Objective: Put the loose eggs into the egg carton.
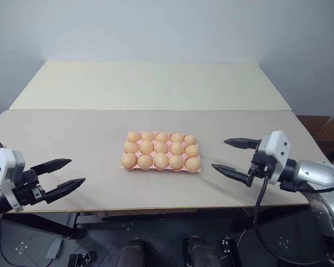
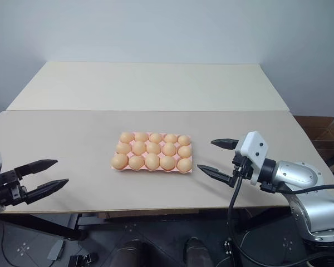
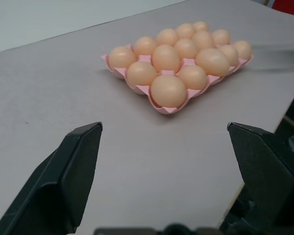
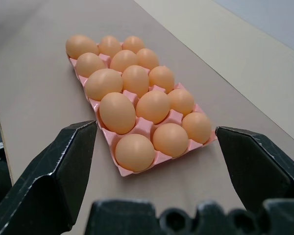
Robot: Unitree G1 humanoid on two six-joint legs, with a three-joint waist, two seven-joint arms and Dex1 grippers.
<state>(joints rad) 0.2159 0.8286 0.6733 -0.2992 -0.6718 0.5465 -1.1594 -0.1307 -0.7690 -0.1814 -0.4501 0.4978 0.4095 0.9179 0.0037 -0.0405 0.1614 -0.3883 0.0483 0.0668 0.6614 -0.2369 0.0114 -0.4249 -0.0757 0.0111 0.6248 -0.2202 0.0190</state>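
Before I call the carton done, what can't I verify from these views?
- Cup floors of the carton: covered by the eggs in every view, so how each egg seats is unknown.
- Box past the table: cut off by the head view's edge.
- Floor under the table: hidden by the tabletop.

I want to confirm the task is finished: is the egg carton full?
Full. The egg carton holds an egg in all fifteen cups.

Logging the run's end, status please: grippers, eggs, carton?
Left gripper open, empty. Right gripper open, empty. Egg carton full, fifteen eggs seated. Nothing in the way.
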